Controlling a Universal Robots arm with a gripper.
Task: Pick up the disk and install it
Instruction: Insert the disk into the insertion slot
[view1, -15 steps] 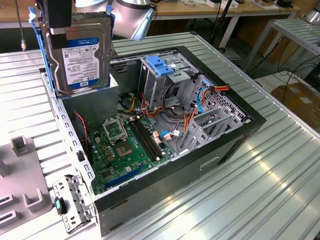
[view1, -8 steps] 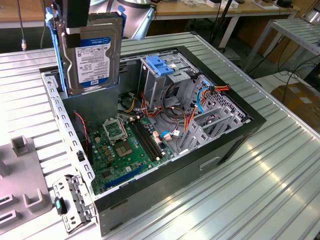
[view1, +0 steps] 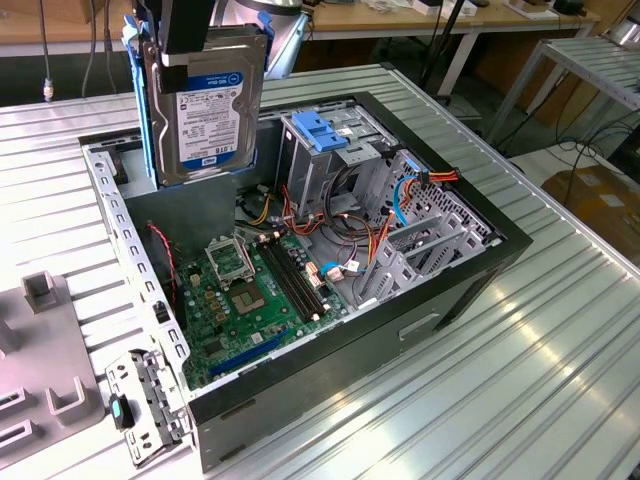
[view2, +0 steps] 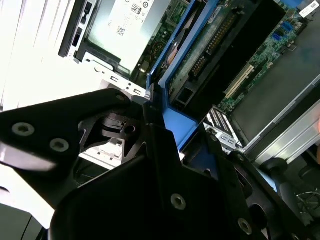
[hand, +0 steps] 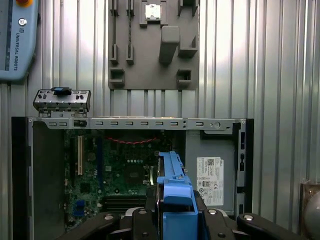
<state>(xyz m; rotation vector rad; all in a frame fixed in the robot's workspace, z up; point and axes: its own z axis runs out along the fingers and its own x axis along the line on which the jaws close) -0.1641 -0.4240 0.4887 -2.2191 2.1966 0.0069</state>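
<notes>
The black gripper (view1: 188, 40) is clamped on a flat rectangular dark-grey hard disk (view1: 207, 105) with bright blue plastic side rails, which it grips by its upper end. The disk hangs upright in the air directly under the gripper, its labelled face turned toward the exterior view and clear of everything beneath it. In the first wrist view the gripper's black fingers (hand: 227, 222) press in from both sides of the disk's blue rail (hand: 175, 187). In the second wrist view the same rail and the dark body of the disk (view2: 220, 47) run out past the gripper.

Below the gripper lies an open black computer case (view1: 440, 300) on a ribbed silver metal tabletop (view1: 560, 350). A green motherboard (view1: 235, 300) sits on the case floor, lower than the disk. A grey sheet-metal drive cage (view1: 345, 175) topped by a wide light-blue plastic latch plate (view1: 318, 130) stands beside and below the gripper, toward the exterior view's right, with red, yellow and blue cables (view1: 395, 215) bunched past it.

Outside the case wall, a small grey metal bracket (hand: 61, 100) with a dark clip sits at the wall's top edge. Further from the gripper lies a flat grey fixture plate (hand: 150, 55) with raised blocks.
</notes>
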